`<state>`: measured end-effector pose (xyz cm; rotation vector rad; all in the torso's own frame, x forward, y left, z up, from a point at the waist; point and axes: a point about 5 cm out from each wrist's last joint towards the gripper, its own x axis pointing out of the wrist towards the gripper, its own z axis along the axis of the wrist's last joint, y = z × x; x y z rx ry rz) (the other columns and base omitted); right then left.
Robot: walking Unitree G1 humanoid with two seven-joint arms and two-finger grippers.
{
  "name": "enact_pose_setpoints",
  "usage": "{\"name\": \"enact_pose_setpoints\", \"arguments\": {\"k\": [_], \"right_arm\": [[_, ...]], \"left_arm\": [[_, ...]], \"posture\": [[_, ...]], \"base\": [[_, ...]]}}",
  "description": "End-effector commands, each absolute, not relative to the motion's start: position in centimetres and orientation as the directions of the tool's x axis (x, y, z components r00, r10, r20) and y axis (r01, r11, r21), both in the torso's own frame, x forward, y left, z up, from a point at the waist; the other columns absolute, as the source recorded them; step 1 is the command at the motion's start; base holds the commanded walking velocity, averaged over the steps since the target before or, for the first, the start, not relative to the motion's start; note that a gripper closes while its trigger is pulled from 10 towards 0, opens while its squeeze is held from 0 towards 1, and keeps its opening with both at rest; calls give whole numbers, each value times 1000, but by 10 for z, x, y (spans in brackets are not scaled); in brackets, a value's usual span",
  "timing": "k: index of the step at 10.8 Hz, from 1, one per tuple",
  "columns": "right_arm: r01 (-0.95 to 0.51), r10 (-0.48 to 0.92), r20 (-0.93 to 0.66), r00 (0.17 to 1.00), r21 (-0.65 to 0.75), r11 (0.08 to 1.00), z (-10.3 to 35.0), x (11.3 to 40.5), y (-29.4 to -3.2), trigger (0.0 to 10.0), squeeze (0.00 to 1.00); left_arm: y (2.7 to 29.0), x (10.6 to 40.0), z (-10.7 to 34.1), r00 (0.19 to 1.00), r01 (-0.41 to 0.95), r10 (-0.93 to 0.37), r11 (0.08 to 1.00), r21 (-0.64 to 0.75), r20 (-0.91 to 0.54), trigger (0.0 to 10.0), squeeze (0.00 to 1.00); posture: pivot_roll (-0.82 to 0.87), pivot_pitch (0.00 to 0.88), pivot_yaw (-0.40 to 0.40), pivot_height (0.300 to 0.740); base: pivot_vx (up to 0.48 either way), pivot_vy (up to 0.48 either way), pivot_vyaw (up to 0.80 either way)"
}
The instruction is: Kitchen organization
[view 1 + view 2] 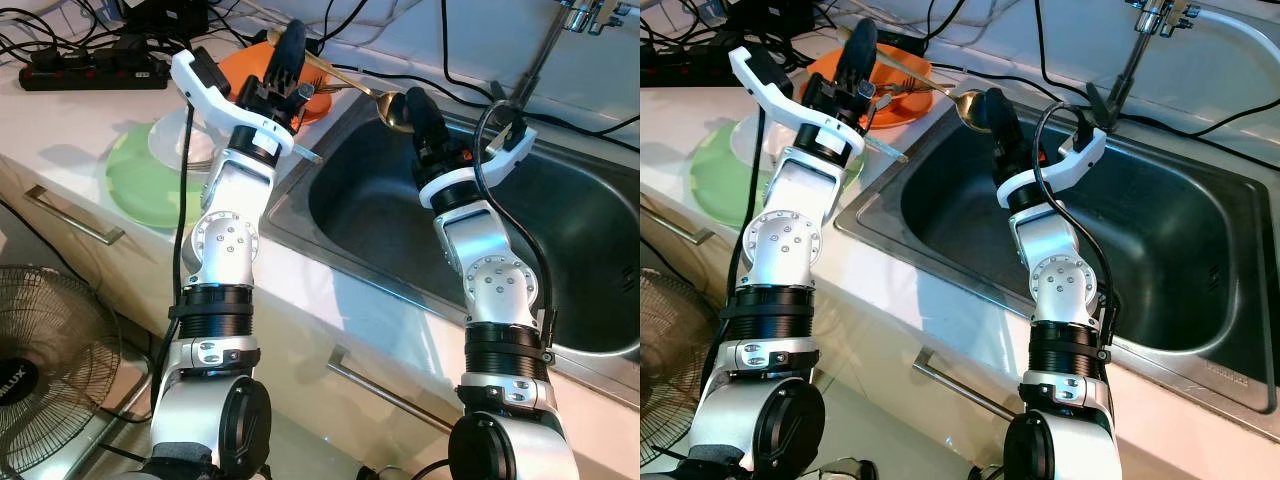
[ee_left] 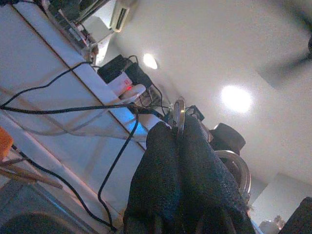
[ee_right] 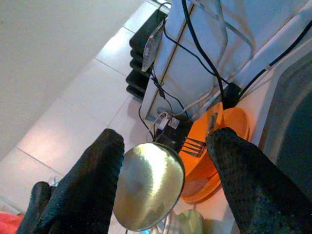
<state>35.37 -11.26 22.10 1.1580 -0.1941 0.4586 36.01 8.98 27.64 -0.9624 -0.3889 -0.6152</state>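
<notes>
I see my left gripper [image 1: 290,45] raised above the counter, its two black fingers [image 2: 165,180] pressed together on a thin shiny metal piece [image 2: 178,114] that sticks out between the tips. It looks like cutlery, but I cannot tell which kind. Just under these fingers is the orange plate [image 1: 902,104], and a fork [image 3: 197,144] lies in it with its prongs away from the sink.

My right gripper [image 3: 163,168] is over the left rim of the sink [image 1: 560,230]. Its fingers [image 3: 85,190] stand well apart, and the round bowl of a golden spoon [image 3: 146,185] sits in the gap between them, close to one finger. I cannot tell if this finger touches it. In the head views the spoon bowl is at the tips of the fingers, and its long handle goes away from them across the orange plate.

Beside the left gripper, further from the sink, a white plate [image 1: 170,140] lies on a green plate [image 1: 140,180] on the counter [image 1: 60,120]. Behind the plates there is a black power strip [image 1: 90,70] with many cables. A tap [image 1: 1155,15] stands behind the sink, beyond the right gripper. Low on the floor, on my left side, I see a fan [image 1: 45,380].
</notes>
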Motion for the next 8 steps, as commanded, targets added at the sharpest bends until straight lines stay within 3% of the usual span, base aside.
{"name": "enact_pose_setpoints", "arguments": {"k": [1,5,6,7,8], "right_arm": [[-442,242,384,891,855,271,219,350,-107,10000,0],[-443,247,384,890,859,258,219,349,-105,10000,0],[-442,248,383,890,860,256,219,349,-105,9569,0],[-441,248,383,890,860,256,219,349,-105,5176,0],[-439,248,381,891,862,254,219,349,-104,0,0]], "left_arm": [[61,355,263,773,631,-342,334,-700,535,10000,0],[59,356,258,780,621,-348,330,-711,520,10000,0],[59,356,258,780,620,-350,329,-712,518,10000,0],[58,356,257,781,619,-350,329,-713,517,10000,0],[58,356,257,782,618,-351,327,-715,515,10000,0]], "posture": [[27,85,-20,740],[28,86,-20,740],[28,86,-20,740],[28,86,-20,740],[28,86,-20,740]], "base": [[0,0,0],[0,0,0],[0,0,0],[0,0,0],[0,0,0]]}}
